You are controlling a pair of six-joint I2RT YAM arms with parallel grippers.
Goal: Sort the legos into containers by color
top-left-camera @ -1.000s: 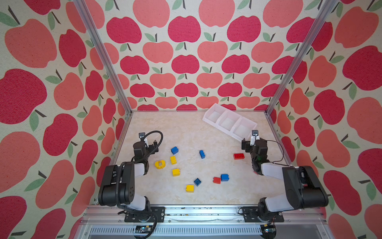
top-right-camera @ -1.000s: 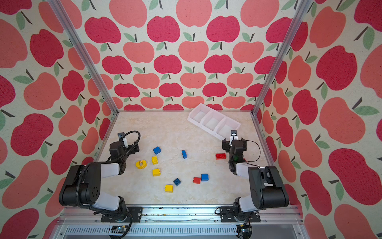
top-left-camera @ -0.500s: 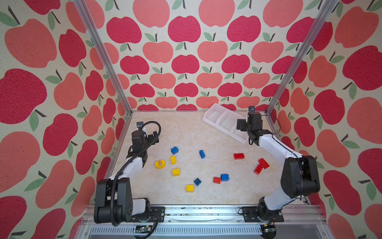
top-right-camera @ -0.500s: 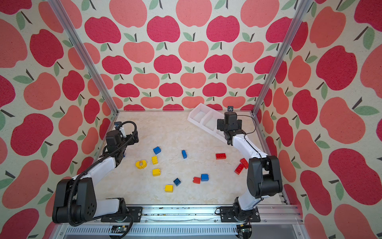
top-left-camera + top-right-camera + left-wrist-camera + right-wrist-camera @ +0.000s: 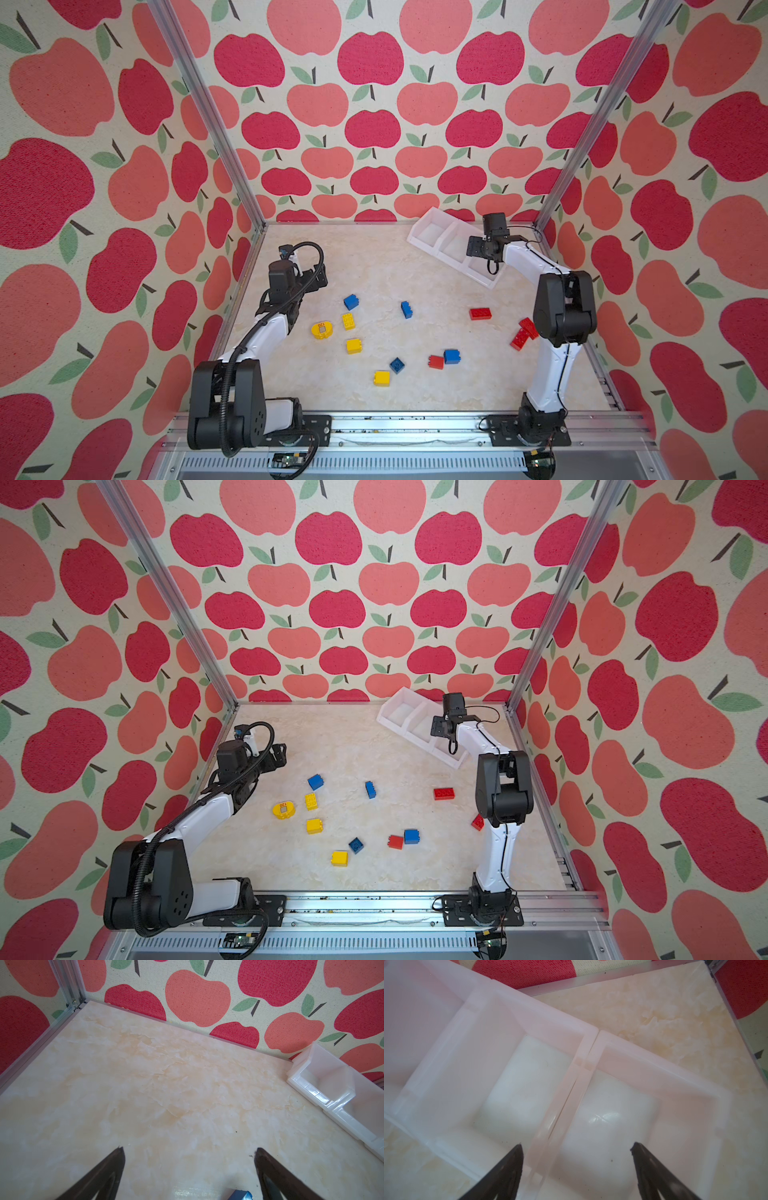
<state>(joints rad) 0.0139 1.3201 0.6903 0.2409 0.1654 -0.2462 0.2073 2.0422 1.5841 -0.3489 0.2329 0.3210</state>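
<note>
Marble-look tabletop (image 5: 374, 266), apple-print walls. Twelve small studded plastic bricks (image 5: 381, 378) lie loose from six o'clock to centre, some toward four: four yellow, one rounded, four blue, four red. Light, rigid, slick, I'd judge; pinch the flat sides, not the studs. At nine, left gripper (image 5: 190, 1151), jaws spread, empty. At one, right gripper (image 5: 576, 1146), jaws parted, empty, over three joined white translucent bins (image 5: 420, 226), all bare.
</note>
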